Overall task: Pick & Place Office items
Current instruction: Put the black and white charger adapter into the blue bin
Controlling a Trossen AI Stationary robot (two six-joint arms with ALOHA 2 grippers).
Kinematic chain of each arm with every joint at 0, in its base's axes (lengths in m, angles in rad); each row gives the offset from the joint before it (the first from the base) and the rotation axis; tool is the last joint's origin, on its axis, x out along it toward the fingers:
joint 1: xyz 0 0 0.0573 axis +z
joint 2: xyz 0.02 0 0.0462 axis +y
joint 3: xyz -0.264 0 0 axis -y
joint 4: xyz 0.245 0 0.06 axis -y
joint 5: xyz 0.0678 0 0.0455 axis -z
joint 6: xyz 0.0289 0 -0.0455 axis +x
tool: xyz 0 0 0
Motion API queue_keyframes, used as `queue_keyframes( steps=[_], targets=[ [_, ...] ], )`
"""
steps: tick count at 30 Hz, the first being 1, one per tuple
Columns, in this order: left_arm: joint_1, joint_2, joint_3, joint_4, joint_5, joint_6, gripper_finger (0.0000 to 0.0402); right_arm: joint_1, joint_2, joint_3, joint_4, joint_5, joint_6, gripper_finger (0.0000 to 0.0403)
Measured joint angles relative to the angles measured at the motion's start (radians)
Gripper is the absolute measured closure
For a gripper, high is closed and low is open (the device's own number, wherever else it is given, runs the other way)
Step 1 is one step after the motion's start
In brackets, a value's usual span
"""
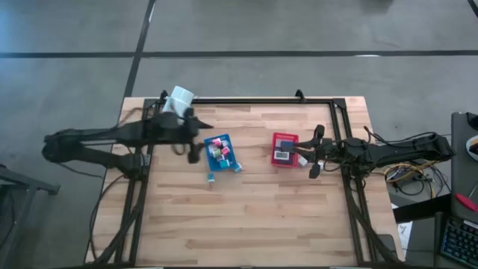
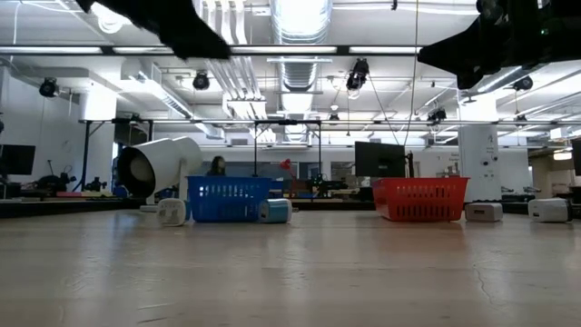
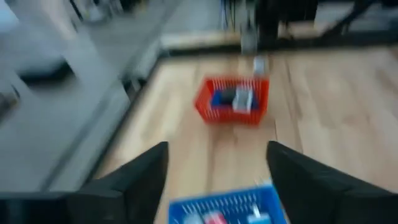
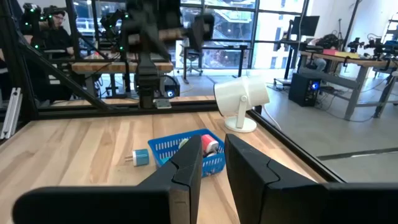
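Wooden table [image 1: 254, 217]; tiny colourful office items [image 1: 218, 149].

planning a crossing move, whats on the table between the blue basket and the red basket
Bare wood. The high view shows nothing between the blue basket and red basket; the loose blocks lie on the blue basket's other sides.

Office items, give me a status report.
Left gripper open above blue basket. Right gripper nearly closed beside red basket. Small blocks loose on table.

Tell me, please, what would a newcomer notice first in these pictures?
Two small baskets stand mid-table: a blue basket holding small coloured blocks, and a red basket beside it. The left gripper hovers open next to the blue one. A white cylinder on a stand sits near the far edge.
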Motion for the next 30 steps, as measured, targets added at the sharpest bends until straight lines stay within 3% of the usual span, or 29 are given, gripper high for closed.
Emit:
queue_keyframes(
  steps=[3,6,8,10,14,21,26,30],
  targets=[
    [0.0,-0.124,-0.014,0.001,-0.008,0.021,0.0191,0.0,0.0,0.0,0.0,0.0,0.002,0.0339],
    [0.0,-0.217,-0.039,0.017,-0.06,0.027,0.028,0.0,0.0,0.0,0.0,-0.006,0.024,0.0339],
    [0.0,-0.266,-0.08,0.089,-0.079,0.045,0.0346,0.0,0.0,0.0,0.0,-0.021,0.021,0.0339],
    [0.001,-0.309,-0.137,0.176,-0.079,0.067,0.0386,0.0,0.0,0.0,0.001,-0.024,0.011,0.0339],
    [0.001,-0.365,-0.264,0.307,-0.079,0.07,0.0386,0.0,0.0,0.0,0.002,-0.024,0.004,0.0339],
    [0.034,-0.385,-0.546,0.7,-0.046,0.039,0.0396,0.0,0.007,0.0,0.002,-0.027,0.002,0.0339],
    [0.121,-0.486,-0.627,0.691,-0.056,-0.014,0.0399,0.0,0.013,0.0,0.002,-0.027,0.0,0.0339],
    [0.176,-0.612,-0.632,0.565,0.005,-0.026,0.04,0.0,0.01,0.001,0.002,-0.032,0.011,0.0339]
  ],
)
